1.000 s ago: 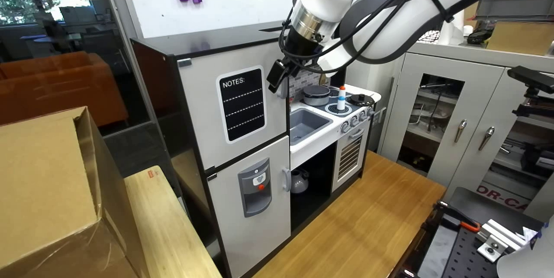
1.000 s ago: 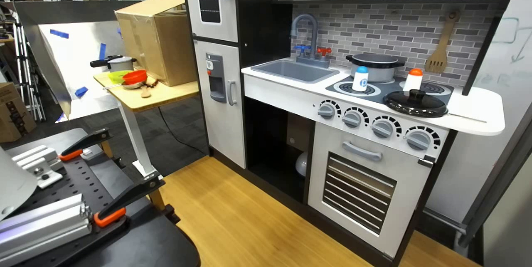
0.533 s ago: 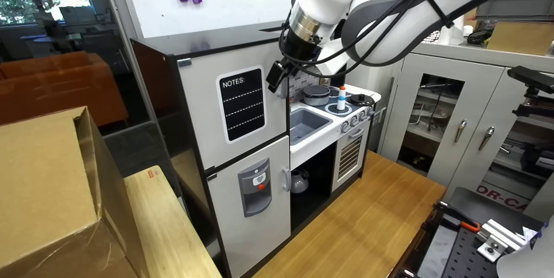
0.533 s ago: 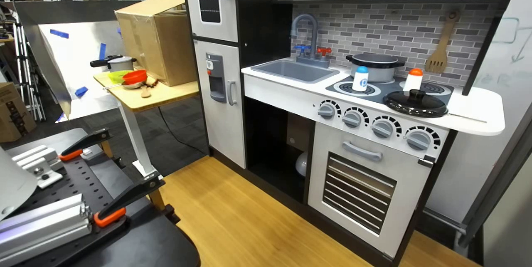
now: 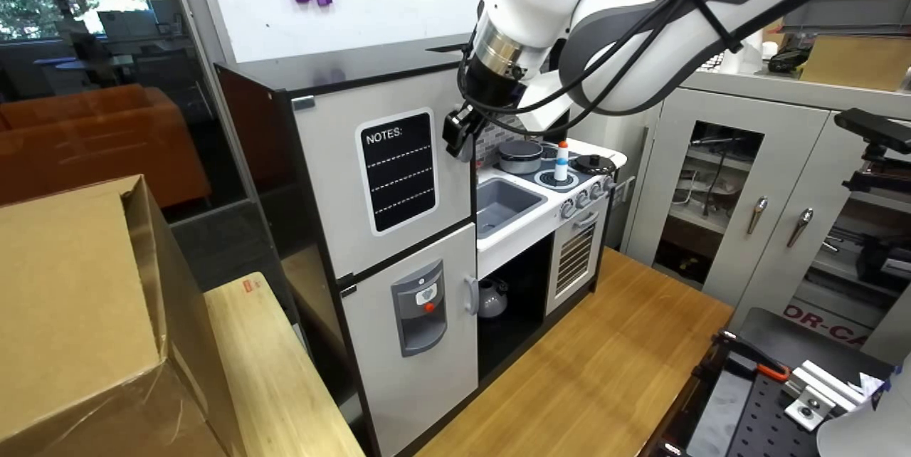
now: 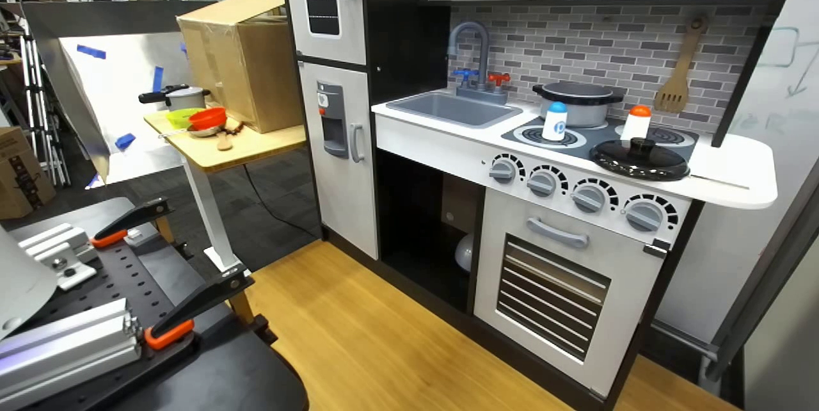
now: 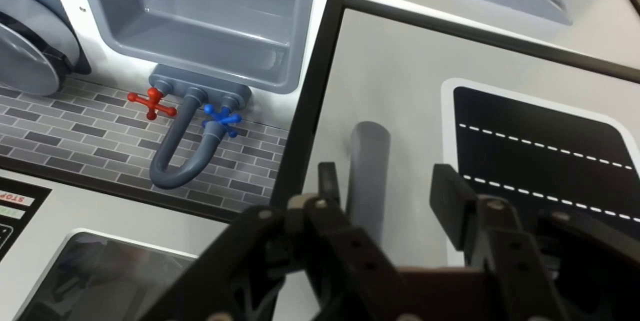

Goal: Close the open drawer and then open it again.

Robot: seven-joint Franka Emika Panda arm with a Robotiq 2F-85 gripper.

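"How does the gripper (image 7: 387, 193) stand?"

"Partly open, its fingers (image 7: 452, 206) some way apart. In the wrist view the handle (image 7: 369, 161) shows between them, with a gap at either fingertip, and lies nearer one than the other."

"Around the handle, or only in front of it?"

"Depth reads poorly there, so I can't say."

"Which door is the handle on?"

"The upper door (image 5: 334, 172) of the fridge (image 6: 403, 33), near the edge beside the sink (image 6: 448, 110). It carries the notes panel (image 5: 398, 172) and lines up with the lower door (image 6: 345, 193) beneath."

"And the arm (image 5: 591, 30)?"

"It reaches in from the upper right in an exterior view, in front of the whiteboard (image 5: 391, 8)."

"What's on the counter (image 6: 736, 158)?"

"A faucet (image 6: 483, 46) with a red tap (image 6: 498, 80) and a blue tap (image 6: 466, 73) stands behind the sink. Past that, the stove (image 6: 595, 136) bears a pot (image 6: 579, 107), two upright shakers (image 6: 555, 124) and a black lid (image 6: 640, 161) lying flat."
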